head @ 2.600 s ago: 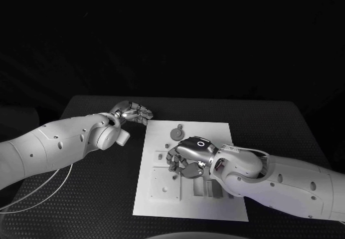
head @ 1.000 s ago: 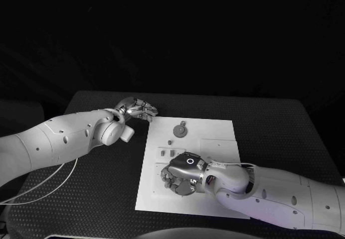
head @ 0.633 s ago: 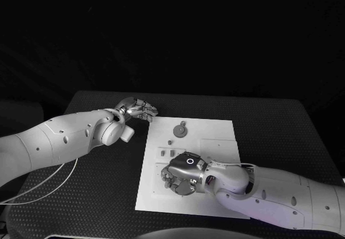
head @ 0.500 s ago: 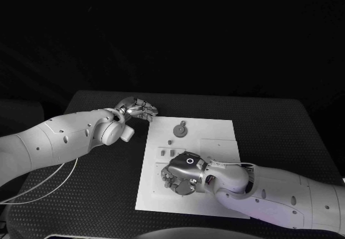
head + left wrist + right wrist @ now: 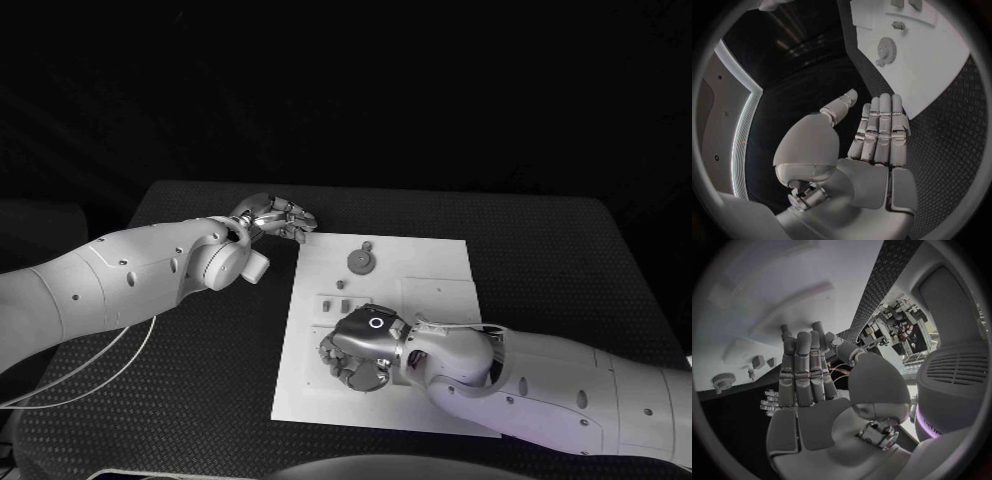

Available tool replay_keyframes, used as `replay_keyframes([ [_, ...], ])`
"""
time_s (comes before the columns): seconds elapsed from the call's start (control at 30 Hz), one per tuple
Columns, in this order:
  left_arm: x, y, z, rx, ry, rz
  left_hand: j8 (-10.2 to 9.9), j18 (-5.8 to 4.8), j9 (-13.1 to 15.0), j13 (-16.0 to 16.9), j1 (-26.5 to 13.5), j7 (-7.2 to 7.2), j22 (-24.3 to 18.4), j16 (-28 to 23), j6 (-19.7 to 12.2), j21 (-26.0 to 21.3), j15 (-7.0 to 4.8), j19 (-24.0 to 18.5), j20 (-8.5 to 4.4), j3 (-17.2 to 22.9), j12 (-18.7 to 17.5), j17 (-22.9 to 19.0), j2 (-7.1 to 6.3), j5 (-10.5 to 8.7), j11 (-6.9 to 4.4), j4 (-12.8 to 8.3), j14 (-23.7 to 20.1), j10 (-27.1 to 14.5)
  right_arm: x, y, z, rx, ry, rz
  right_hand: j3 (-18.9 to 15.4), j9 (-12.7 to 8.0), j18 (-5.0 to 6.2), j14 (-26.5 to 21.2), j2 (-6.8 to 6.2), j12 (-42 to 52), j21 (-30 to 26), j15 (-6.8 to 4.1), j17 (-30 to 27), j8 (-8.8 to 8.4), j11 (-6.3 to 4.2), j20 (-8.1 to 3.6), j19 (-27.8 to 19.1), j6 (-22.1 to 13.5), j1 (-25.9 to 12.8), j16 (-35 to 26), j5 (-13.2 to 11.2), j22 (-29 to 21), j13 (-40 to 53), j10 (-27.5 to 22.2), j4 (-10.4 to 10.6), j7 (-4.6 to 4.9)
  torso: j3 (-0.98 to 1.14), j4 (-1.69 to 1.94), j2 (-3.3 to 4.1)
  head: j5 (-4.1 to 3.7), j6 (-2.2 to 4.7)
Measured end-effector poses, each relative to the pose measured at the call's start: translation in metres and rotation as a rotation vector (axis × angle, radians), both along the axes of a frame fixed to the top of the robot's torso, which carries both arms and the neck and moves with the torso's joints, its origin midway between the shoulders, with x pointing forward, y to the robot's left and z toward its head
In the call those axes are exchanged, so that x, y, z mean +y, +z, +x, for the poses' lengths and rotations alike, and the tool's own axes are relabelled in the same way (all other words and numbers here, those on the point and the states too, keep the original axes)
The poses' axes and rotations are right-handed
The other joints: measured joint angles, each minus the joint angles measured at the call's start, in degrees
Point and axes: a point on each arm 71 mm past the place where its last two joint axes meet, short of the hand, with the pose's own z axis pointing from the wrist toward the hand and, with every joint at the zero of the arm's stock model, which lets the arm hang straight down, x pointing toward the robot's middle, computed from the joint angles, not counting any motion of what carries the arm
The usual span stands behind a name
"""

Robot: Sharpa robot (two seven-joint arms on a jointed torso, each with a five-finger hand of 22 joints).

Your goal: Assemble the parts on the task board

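Two hands, one at the board's far corner, one low over its near half

Two white arms over a black desk (image 5: 548,250), white task board (image 5: 433,270) lying flat in the middle. Left hand (image 5: 274,218) just off the board's far left corner, above the bare desk surface, touching nothing visible. From the left wrist: fingers (image 5: 879,125) straight and side by side, thumb standing apart, palm bare, nothing held. Same view: board (image 5: 936,65) beyond the fingertips, with a toothed round part (image 5: 887,48) lying on it.

Right hand (image 5: 364,350) low over the near left part of the board, back of the hand turned up toward the head camera, fingers bent downward toward the plate. Contact with the board or with any part beneath: cannot tell, hidden under the hand. From the right wrist: fingers (image 5: 804,370) extended together, thumb tip brought in to the fingertips, palm showing nothing in it.

On the board, toward the far end, a grey gear-like part (image 5: 361,261) lying flat, well apart from both hands. Between it and the right hand, a few small parts (image 5: 342,286) near the board's left edge, too small to tell their shape. Same gear seen small in the right wrist view (image 5: 721,380), with two small blocks (image 5: 762,361) beside it.
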Motion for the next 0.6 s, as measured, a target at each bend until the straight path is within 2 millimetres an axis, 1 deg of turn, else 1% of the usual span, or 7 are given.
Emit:
replay_keyframes([
  [0.07,-0.0003,0.0000,0.0000,0.000,-0.001,0.000,0.0,0.00,0.0,0.0,0.0,0.00,0.0,0.0,0.0,0.0,0.00,0.0,0.00,0.0,0.0,0.1,0.00,0.00,0.00,0.0,0.0,0.0,0.0006,-0.0004,0.0005,0.001,-0.001,0.001,0.0,0.0,0.00,-0.4,-0.14,-0.2,0.1,0.00,0.0,-0.06,0.04,0.30,-0.3,0.0,-0.2,0.1,0.0,0.0,0.1,0.0,0.0,0.00,0.00,-0.01,0.01,-0.04,-0.02],
  [0.13,-0.0005,0.0000,0.0000,0.000,-0.001,0.000,0.0,0.00,0.0,0.1,0.0,0.00,0.0,0.0,0.0,0.0,0.00,0.0,0.00,0.0,0.0,0.1,0.00,0.00,0.00,0.0,0.0,0.0,-0.0002,-0.0006,0.0020,0.004,-0.006,0.003,0.0,0.1,0.01,-1.6,-1.00,-1.6,0.2,0.39,0.0,-1.00,0.80,0.40,-1.5,-0.5,-1.0,0.2,0.0,0.1,0.1,-2.0,0.0,-0.03,0.01,-0.01,0.00,-0.09,-0.03],
  [0.17,-0.0005,0.0000,0.0000,0.000,-0.001,0.000,0.0,0.00,0.0,0.1,0.0,0.00,0.0,0.0,0.0,0.0,0.00,0.0,0.00,0.0,0.0,0.1,0.00,0.00,0.00,0.0,0.0,0.0,-0.0008,-0.0004,0.0030,0.005,-0.010,0.005,0.0,1.2,0.00,-2.1,-1.51,-2.3,0.2,0.50,0.0,-1.35,1.13,0.50,-1.8,-1.3,-1.5,0.1,0.0,0.1,-0.1,-3.1,0.0,0.16,0.01,0.00,0.01,-0.13,-0.03],
  [0.2,-0.0004,0.0000,-0.0001,0.000,-0.001,-0.001,0.0,0.00,0.0,0.1,0.0,0.00,0.0,0.0,0.0,0.0,0.00,0.0,0.00,0.0,0.0,0.1,0.00,0.00,0.00,0.0,0.0,0.0,-0.0016,-0.0003,0.0039,0.006,-0.014,0.006,0.0,1.6,0.08,-2.4,-2.32,-2.7,0.0,0.76,-0.1,-1.82,1.64,0.60,-2.1,-2.0,-1.7,-0.2,0.0,0.1,-0.5,-4.2,0.0,0.54,0.01,0.01,0.01,-0.15,-0.03],
  [0.3,0.0004,0.0000,-0.0001,0.001,0.000,0.000,0.0,0.00,0.0,0.0,0.0,0.00,0.0,0.0,0.0,0.0,0.00,0.0,0.00,0.0,0.0,0.1,0.00,0.00,0.00,0.0,0.0,0.0,-0.0030,-0.0004,0.0050,0.011,-0.021,0.011,-0.2,1.4,0.08,-2.6,-3.72,-3.0,-0.1,0.91,-0.2,-2.29,1.88,0.62,-2.1,-2.9,-1.9,-0.3,0.0,0.1,-0.7,-4.6,0.2,1.00,0.01,0.02,0.01,-0.16,-0.03],
  [0.4,0.0005,0.0000,-0.0001,0.001,0.000,0.000,0.0,0.00,0.0,0.0,0.0,0.00,0.0,-0.2,0.0,0.0,0.00,0.0,0.00,0.0,0.0,0.1,0.00,0.00,0.00,0.0,0.0,0.0,-0.0036,-0.0005,0.0053,0.014,-0.024,0.013,-0.6,1.2,0.08,-3.0,-5.55,-3.3,-0.1,1.27,-0.2,-2.65,2.25,0.81,-2.7,-3.2,-2.3,-0.3,0.0,0.1,-0.6,-5.2,0.4,1.32,0.01,0.02,0.01,-0.19,-0.08],
  [0.6,0.0003,0.0000,-0.0002,0.001,-0.001,0.000,0.0,0.00,0.0,0.0,0.0,0.00,0.0,-0.2,0.0,0.0,0.00,0.0,0.00,0.0,0.0,0.2,0.00,0.00,0.00,0.0,0.0,0.0,-0.0055,-0.0006,0.0059,0.020,-0.029,0.018,-0.9,1.2,0.07,-3.2,-6.84,-3.3,0.0,1.39,-0.2,-2.66,2.36,0.81,-3.1,-3.7,-2.2,-0.3,0.0,0.1,-0.5,-5.3,0.7,1.38,0.01,0.01,0.01,-0.21,-0.09],
])
